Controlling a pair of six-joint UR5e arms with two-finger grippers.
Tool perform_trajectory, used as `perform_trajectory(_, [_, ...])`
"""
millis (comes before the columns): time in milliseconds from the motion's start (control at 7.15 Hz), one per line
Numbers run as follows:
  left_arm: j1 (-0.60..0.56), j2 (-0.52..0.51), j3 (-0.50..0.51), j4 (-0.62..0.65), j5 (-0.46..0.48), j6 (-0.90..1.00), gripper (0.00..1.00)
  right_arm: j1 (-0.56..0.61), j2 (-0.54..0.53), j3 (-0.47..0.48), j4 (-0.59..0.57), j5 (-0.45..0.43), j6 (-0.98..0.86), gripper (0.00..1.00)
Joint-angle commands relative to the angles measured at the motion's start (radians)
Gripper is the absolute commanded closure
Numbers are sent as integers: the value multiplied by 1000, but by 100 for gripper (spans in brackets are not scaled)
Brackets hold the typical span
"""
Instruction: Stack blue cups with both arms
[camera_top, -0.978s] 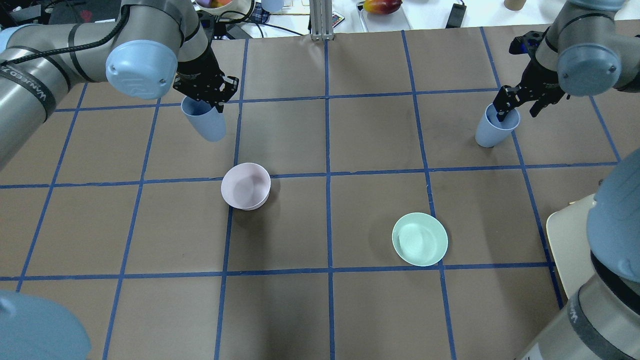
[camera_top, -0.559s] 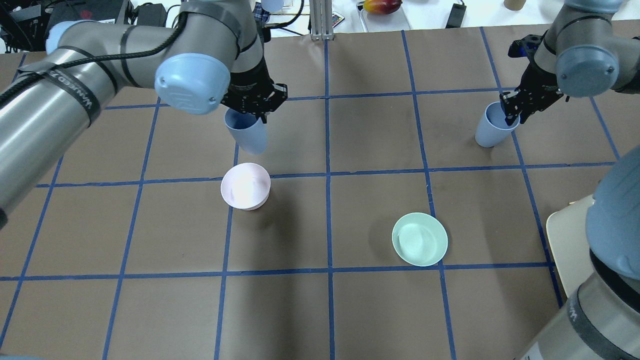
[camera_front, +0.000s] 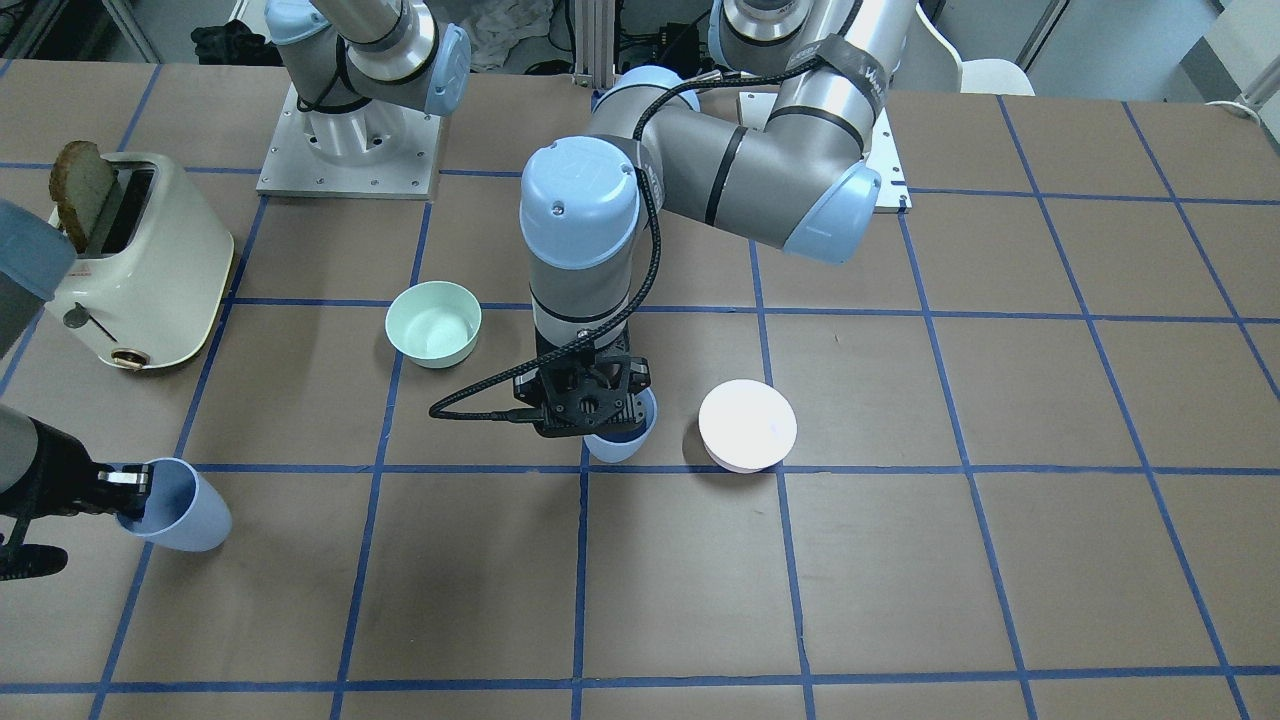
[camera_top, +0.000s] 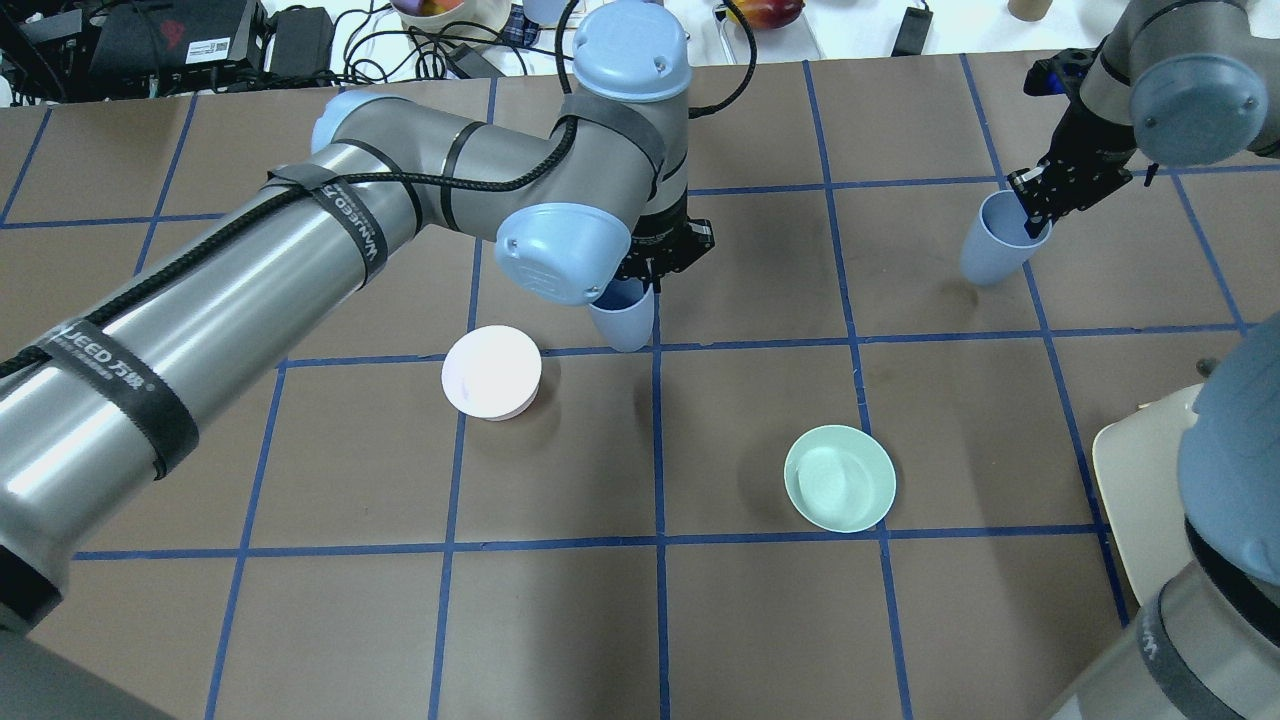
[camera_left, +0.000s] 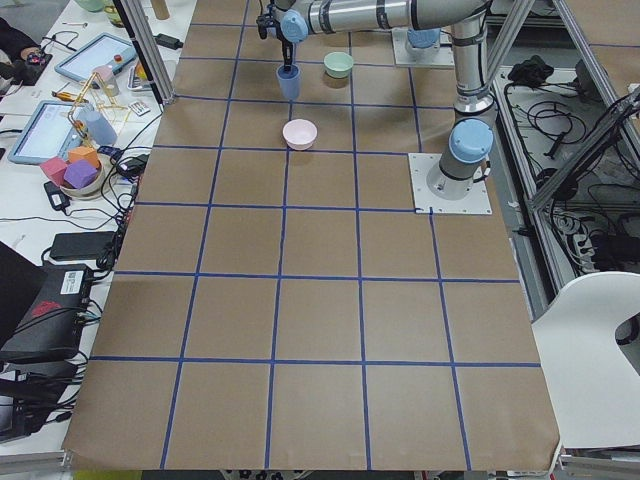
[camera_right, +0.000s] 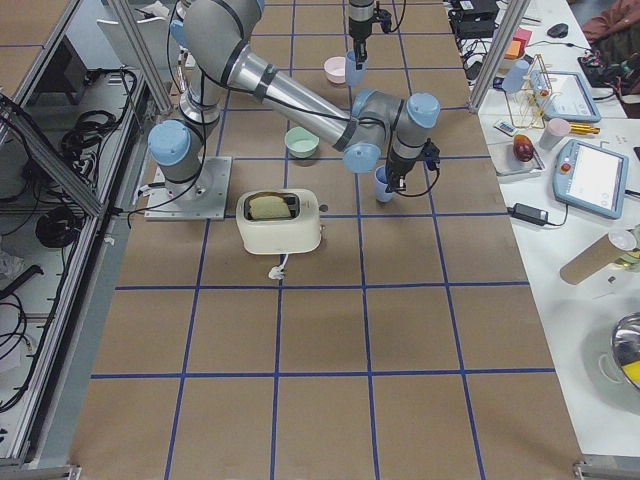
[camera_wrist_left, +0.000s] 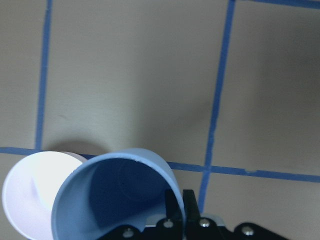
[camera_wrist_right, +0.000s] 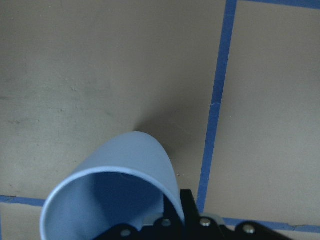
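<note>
My left gripper (camera_top: 652, 272) is shut on the rim of one blue cup (camera_top: 622, 322) and holds it near the table's middle, just right of the pale pink bowl (camera_top: 491, 372). The front view shows this gripper (camera_front: 585, 405) and cup (camera_front: 622, 442), and the left wrist view shows the cup (camera_wrist_left: 115, 200) beside the pink bowl (camera_wrist_left: 27, 195). My right gripper (camera_top: 1035, 205) is shut on the rim of the second blue cup (camera_top: 988, 248), which is tilted at the far right. That cup also shows in the front view (camera_front: 185, 518) and in the right wrist view (camera_wrist_right: 112, 197).
A mint-green bowl (camera_top: 839, 478) sits right of centre, nearer the robot. A cream toaster (camera_front: 140, 265) with a bread slice stands on the robot's right side. Blue tape lines grid the brown table (camera_top: 760, 620). Clutter lies beyond the far edge.
My left arm has carried its cup rightward from the far left to the table's middle. My right gripper has closed on its cup's rim and shifted slightly away, tilting the cup.
</note>
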Motion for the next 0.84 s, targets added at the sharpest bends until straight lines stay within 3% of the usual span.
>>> perform_trajectory(0, [-22,-54,5,68,0,-20,100,7,-6,-56,94,5,1,100])
perform_trajectory(280, [-60,-51,-13,48,-5,-12,100,12,-35,-57,127,56,19,100])
perform_trajectory(559, [-99,12,-53,-112,1,-61,100,26,-41,-57,162,65,20,100])
perform_trajectory(699, [-106,39,-110,-127,-6,-90,100,33,-56,-56,165,64,21,100])
